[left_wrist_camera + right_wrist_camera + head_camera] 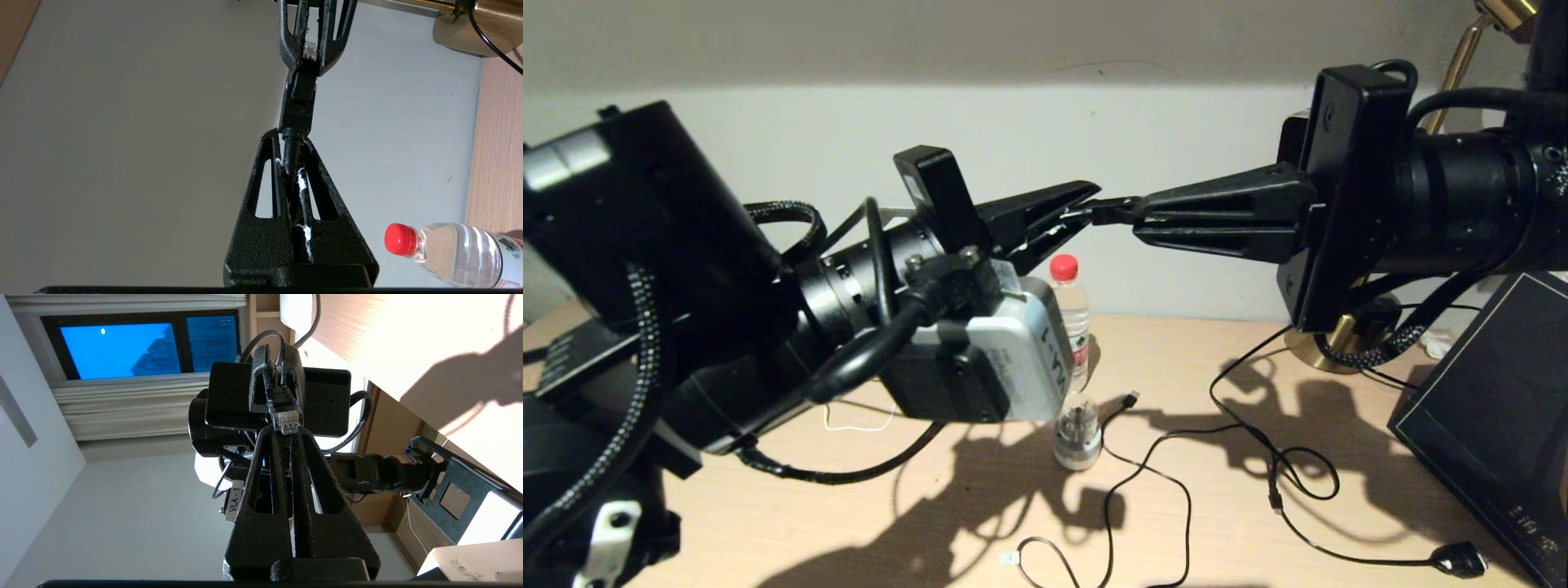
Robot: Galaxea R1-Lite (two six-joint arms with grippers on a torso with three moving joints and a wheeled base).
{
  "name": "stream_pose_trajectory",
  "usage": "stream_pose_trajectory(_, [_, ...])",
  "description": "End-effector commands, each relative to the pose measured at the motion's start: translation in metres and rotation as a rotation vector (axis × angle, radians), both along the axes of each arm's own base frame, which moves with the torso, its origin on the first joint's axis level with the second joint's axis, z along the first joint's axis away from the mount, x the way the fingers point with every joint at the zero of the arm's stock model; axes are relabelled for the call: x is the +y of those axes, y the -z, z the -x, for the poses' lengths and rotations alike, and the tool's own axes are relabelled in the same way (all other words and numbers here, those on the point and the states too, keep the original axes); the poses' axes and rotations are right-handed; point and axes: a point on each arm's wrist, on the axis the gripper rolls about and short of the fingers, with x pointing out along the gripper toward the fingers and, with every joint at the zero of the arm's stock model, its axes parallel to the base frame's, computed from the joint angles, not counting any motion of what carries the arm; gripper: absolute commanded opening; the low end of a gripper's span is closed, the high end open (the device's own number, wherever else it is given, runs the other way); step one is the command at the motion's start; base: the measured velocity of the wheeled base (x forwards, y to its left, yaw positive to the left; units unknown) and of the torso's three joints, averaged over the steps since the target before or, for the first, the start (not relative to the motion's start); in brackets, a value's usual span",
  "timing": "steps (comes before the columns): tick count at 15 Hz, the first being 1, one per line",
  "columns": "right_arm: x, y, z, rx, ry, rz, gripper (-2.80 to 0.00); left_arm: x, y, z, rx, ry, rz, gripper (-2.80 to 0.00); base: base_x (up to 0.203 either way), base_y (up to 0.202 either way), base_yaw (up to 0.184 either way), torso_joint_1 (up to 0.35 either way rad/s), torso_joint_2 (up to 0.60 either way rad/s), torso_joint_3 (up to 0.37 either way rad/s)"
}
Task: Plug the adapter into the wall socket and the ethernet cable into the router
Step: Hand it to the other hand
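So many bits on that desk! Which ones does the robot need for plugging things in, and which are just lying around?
In use:
- black ethernet cable with a clear-tipped connector, held in mid-air between both grippers
- left gripper, shut on it
- right gripper, shut on its tip

Lying about:
- clear water bottle with a red cap
- round white-and-clear plug
- brass lamp base
- thin black cords

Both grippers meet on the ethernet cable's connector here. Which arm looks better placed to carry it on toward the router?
Probably the right. The right gripper is shut on the ethernet cable at its connector end, clear tip showing; the left gripper pinches the cord behind it.
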Motion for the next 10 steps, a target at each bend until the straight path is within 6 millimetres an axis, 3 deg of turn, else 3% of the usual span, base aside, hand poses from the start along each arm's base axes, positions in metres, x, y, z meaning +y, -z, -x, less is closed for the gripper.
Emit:
stream_pose_trajectory(1, [0.0000, -0.0002, 0.0003, 0.007, -0.004, -0.003, -2.80, 0.0000, 0.0001, 0.0004, -0.009, 0.000, -0.002, -2.80, 0.000, 0.000, 0.000, 0.000, 0.00, 0.000])
stream_pose_trajectory(7, [0.0003, 0.0006, -0.0001, 0.013, -0.003, -0.002, -2.80, 0.0006, -0.0002, 0.0011, -0.010, -0.001, -0.001, -2.80, 0.000, 0.000, 0.000, 0.000, 0.00, 0.000])
stream_pose_trajectory(8, [0.0000, 0.0002, 0.0003, 0.011, -0.003, -0.003, -2.80, 0.0007, -0.0016, 0.0013, -0.014, 0.000, 0.002, 0.00, 0.000, 0.000, 0.000, 0.000, 0.00, 0.000])
stream_pose_trajectory(10, [-0.0006, -0.0006, 0.0011, 0.010, -0.002, -0.005, -2.80, -0.0011, -0.0022, 0.0035, -0.017, 0.013, 0.004, 0.00, 0.000, 0.000, 0.000, 0.000, 0.00, 0.000])
